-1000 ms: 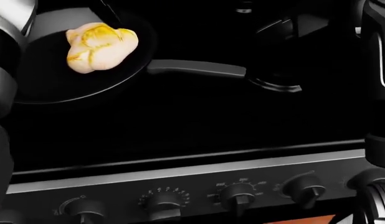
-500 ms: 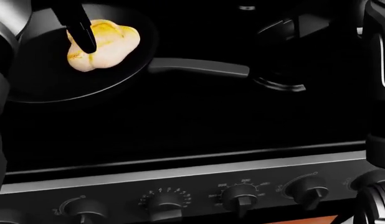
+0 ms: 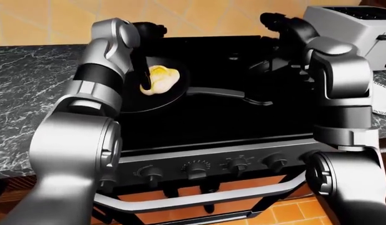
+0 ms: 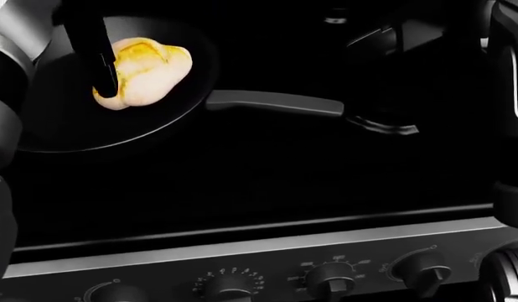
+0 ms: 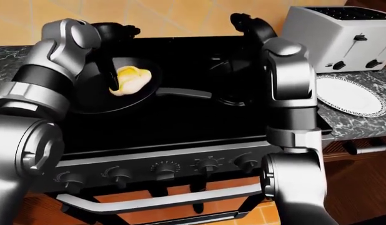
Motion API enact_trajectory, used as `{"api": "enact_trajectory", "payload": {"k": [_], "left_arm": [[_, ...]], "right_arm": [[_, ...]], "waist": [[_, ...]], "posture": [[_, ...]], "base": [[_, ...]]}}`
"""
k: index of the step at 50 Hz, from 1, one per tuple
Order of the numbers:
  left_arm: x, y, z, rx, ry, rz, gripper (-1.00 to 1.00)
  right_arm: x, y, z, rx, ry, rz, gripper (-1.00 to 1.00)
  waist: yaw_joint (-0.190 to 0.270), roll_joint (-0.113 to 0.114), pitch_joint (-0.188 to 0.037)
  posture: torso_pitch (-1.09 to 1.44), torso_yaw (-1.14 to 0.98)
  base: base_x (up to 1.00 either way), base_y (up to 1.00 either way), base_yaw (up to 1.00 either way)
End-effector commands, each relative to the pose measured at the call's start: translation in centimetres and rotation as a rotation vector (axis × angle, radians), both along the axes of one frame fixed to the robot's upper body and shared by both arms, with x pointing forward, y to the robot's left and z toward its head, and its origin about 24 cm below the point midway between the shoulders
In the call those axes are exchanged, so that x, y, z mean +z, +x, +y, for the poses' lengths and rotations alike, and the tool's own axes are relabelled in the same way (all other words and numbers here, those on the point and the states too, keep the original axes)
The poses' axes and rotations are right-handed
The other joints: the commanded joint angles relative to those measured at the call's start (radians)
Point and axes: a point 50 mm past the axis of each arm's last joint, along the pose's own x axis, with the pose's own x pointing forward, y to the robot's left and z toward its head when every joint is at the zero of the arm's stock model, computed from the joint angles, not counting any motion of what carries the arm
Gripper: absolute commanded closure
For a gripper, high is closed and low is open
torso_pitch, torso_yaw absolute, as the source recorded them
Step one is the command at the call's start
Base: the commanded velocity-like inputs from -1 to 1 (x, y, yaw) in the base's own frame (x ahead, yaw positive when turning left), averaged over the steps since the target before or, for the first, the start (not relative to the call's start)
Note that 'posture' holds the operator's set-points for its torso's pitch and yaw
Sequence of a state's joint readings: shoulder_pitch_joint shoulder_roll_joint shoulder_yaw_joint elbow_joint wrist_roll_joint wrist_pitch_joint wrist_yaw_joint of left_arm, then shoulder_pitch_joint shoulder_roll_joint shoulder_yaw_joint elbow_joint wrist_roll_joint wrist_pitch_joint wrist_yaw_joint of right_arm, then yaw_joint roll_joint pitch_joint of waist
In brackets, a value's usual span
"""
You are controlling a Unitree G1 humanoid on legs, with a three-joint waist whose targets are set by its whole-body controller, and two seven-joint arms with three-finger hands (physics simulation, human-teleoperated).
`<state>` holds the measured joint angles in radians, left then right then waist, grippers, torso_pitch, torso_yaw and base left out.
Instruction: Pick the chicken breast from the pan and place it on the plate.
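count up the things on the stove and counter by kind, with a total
chicken breast: 1
pan: 1
plate: 1
toaster: 1
total: 4

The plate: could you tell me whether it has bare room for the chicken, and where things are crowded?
The plate, below the toaster in the right-eye view, is bare. The pan is crowded: the left hand is at the chicken.

A silver toaster [image 5: 343, 35] sits on the marbled counter [image 3: 30, 89] right of the black stove [image 5: 180, 122]
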<state>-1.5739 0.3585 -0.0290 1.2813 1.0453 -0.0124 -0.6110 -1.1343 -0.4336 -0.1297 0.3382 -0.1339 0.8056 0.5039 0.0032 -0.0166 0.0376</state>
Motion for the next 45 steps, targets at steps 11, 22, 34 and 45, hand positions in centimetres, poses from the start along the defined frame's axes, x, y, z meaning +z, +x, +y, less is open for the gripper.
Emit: {"api": "enact_trajectory", "payload": {"k": [11,22,34,45], "left_arm": [[2.5,-0.8,0.4,-0.004,0.050,0.045,-1.00],[2.1,-1.0,-0.6,-0.039,0.063,0.099,-1.00],[1.1,-0.9,-1.7,-0.057,0.070,0.098,-1.00],[0.1,-0.7,-1.7,-0.059,0.079,0.121,-1.00]], "right_arm": [[2.7,-0.4,0.2,0.007,-0.015,-0.100,-1.00],[2.5,-0.5,0.1,0.005,-0.012,-0.101,-1.00],[2.0,-0.6,-0.1,0.004,-0.007,-0.099,-1.00],[2.1,-0.7,-0.1,0.004,-0.007,-0.098,-1.00]], "waist": [[0.002,-0.006,-0.027],[0.007,-0.009,-0.026],[0.007,-0.012,-0.029],[0.005,-0.010,-0.032]], "posture": [[0.00,0.00],[0.00,0.00],[0.00,0.00],[0.00,0.00]], "base": [[0.00,0.00,0.00],[0.00,0.00,0.00],[0.00,0.00,0.00],[0.00,0.00,0.00]]}}
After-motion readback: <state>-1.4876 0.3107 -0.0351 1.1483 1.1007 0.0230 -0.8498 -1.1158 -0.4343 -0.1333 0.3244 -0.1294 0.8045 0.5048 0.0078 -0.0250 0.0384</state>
